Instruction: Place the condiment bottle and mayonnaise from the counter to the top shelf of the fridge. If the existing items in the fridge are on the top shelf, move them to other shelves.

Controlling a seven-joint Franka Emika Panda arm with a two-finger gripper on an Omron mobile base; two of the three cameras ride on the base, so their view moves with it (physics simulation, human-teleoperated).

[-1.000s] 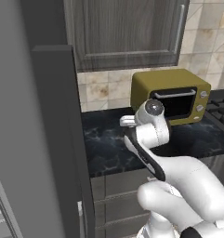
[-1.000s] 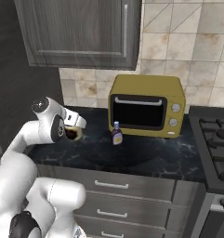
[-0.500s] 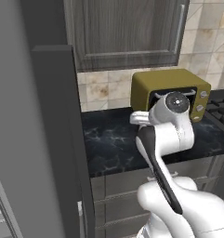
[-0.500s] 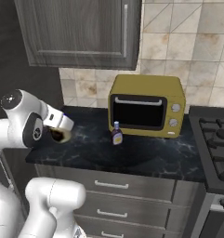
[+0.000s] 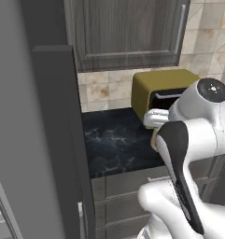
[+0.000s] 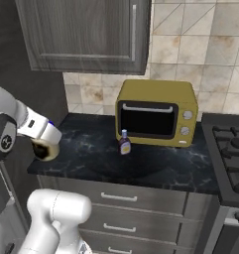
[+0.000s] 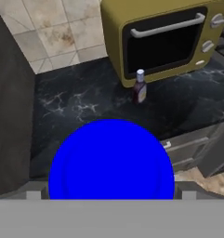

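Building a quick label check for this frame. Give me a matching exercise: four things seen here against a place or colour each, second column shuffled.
Things:
1. bottle
2. jar
3. toaster oven
4. stove

Descriptions:
A. mustard yellow, stands on the counter against the tiled wall
B. wide bright blue lid, right in front of the hand camera
C. dark burner grates, at the counter's right end
D. slim, pale cap, upright on the counter just in front of the oven door

Pairs: 1-D, 2-B, 3-A, 4-C
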